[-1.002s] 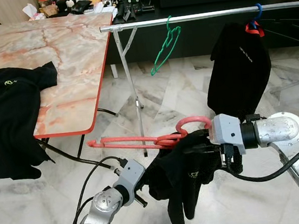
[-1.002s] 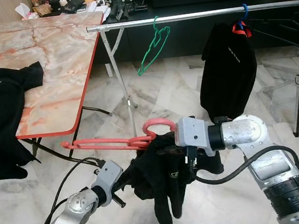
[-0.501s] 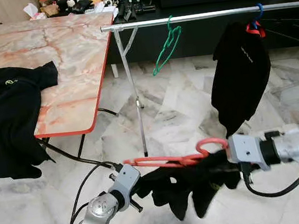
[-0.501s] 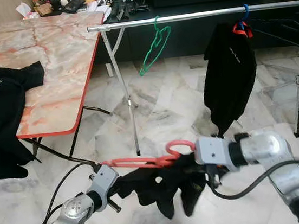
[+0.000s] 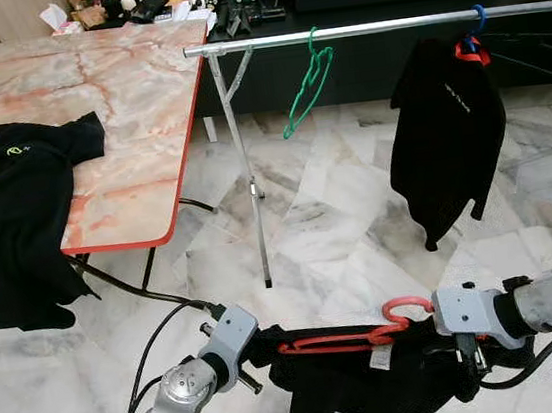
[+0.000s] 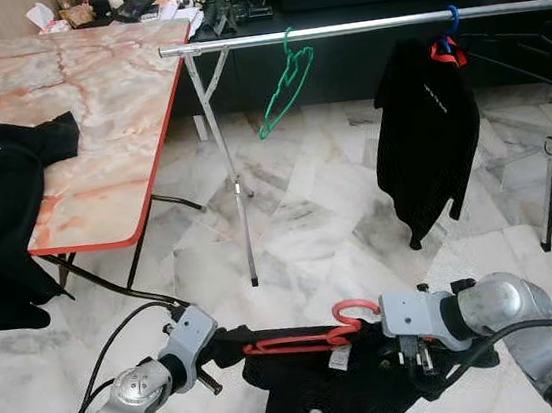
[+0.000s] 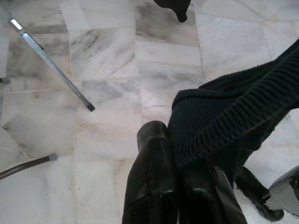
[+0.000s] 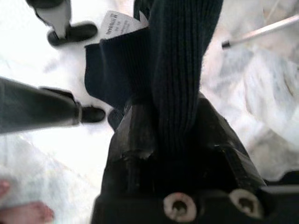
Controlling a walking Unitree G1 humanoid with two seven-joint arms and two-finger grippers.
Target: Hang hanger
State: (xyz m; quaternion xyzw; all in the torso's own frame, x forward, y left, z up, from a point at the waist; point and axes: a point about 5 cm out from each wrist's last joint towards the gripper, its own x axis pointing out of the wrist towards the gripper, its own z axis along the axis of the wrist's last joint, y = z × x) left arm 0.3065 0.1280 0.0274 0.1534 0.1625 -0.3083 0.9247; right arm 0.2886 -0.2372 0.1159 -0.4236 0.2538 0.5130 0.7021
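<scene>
Left gripper and right gripper each pinch the black knit sweater, stretched between them. Red hanger lies along its top edge, below the clothes rail.

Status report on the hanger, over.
Both end effectors, left and right, clamp the black garment on the red hanger. Held low, below the rail. Green hanger and hung garment occupy rail.

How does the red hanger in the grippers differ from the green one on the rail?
The red hanger lies level, low over the floor, with a black garment on it, between the left gripper and right gripper. The green hanger hangs tilted on the rail, bare and untouched. Both have hooks.
</scene>
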